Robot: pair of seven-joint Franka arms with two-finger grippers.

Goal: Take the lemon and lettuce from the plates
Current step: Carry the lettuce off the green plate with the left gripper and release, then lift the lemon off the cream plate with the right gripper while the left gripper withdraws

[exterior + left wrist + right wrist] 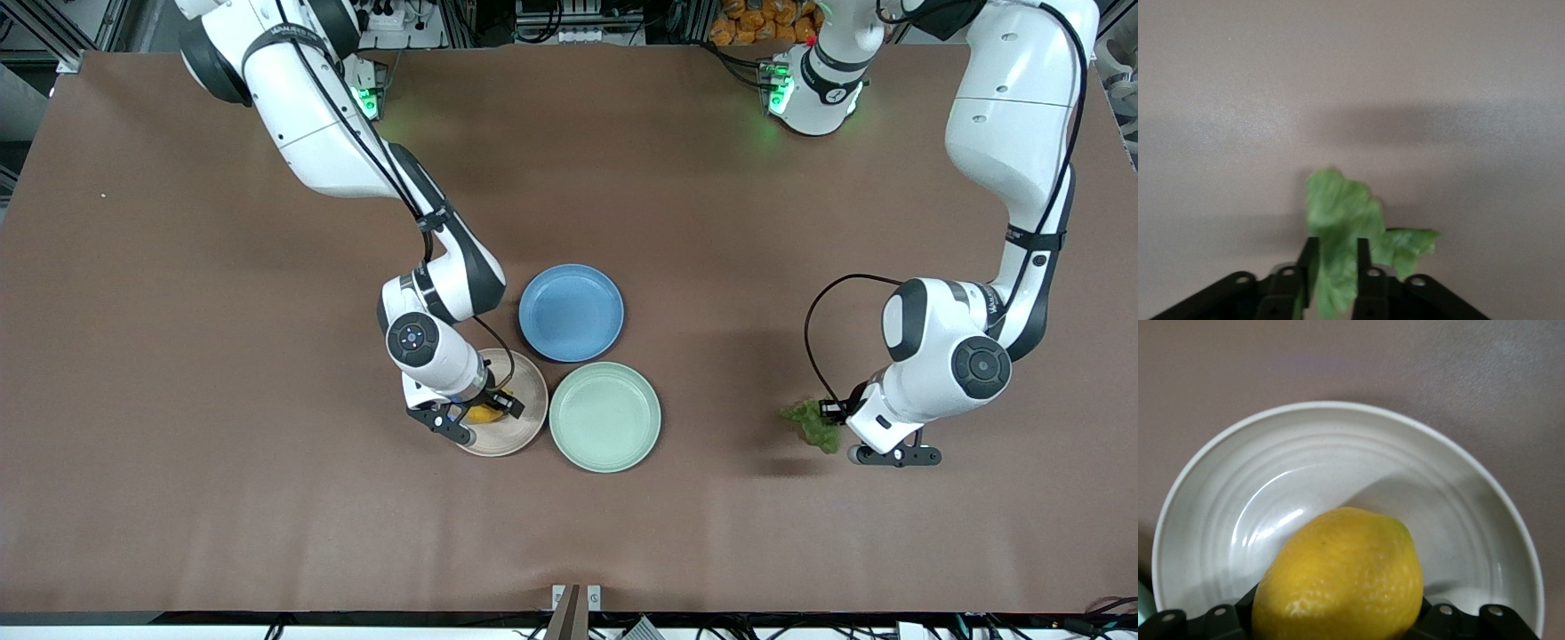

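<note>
Dimpled lemon (pixel 1345 583), glossy ridged beige plate (pixel 1271 487), matt table (pixel 178 356).

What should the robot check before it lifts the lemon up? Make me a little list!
1. Right hand closed on the lemon: ok.
2. Lemon is in the beige plate, not yet clearly lifted: ok.
3. Green plate has nothing in it: ok.
4. Lettuce between the left hand fingers, over bare table toward the left arm's end: ok.
5. Whether the left hand grips the lettuce firmly: cannot tell.
6. Blue plate lies apart from both hands: ok.
</note>
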